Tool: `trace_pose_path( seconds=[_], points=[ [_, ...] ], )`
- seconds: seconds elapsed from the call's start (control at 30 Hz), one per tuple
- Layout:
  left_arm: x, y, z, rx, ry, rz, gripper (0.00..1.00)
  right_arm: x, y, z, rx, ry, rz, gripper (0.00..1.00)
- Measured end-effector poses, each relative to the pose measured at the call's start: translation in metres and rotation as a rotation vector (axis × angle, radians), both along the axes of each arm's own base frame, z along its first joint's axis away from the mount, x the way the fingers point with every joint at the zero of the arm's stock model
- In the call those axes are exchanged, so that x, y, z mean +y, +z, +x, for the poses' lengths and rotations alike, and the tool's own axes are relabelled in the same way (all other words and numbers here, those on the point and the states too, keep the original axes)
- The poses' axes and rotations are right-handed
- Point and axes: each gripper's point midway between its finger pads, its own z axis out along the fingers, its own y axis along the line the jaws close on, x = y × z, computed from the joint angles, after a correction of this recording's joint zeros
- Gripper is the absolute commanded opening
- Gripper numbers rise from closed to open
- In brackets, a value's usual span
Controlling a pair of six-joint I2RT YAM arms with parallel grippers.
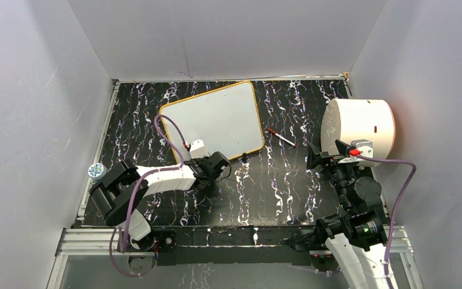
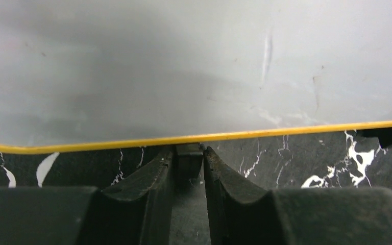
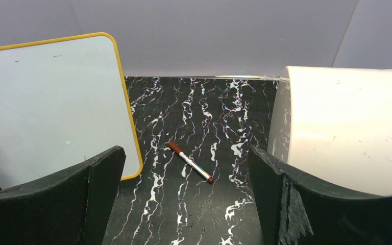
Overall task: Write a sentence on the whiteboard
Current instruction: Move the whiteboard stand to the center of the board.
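We log the left gripper (image 2: 189,152) pinching a small black clip (image 2: 189,160) on the thin yellow rim of the smooth whiteboard (image 2: 184,66). Right gripper (image 3: 185,153) gapes wide above the veined black table (image 3: 209,117).

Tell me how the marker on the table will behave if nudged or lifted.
The marker is a slim round barrel lying flat on the smooth table, so a sideways nudge would probably roll it. It looks rigid and light, likely easy to lift, though its thinness may let it slip.
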Motion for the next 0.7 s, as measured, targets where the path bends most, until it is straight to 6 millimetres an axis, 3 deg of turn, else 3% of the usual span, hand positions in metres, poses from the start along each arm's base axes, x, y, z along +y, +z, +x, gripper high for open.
trace_pose_path(
  seconds=[0.13,0.4,0.5,0.7],
  points=[
    [-0.005,0.002,-0.007,0.024,-0.014,-0.027,0.35,0.000,0.000,0.000,0.000,0.000,0.000,0.99],
    [-0.007,0.011,-0.030,0.102,-0.073,-0.064,0.74,0.001,-0.004,0.003,0.020,0.003,-0.007,0.99],
    [-0.003,0.027,-0.035,0.096,-0.101,-0.068,0.86,0.005,-0.007,0.007,0.051,0.013,-0.015,0.99],
    [0.004,0.081,-0.033,0.017,-0.178,-0.055,0.91,0.019,-0.018,0.022,0.167,0.067,-0.051,0.99]
  ],
)
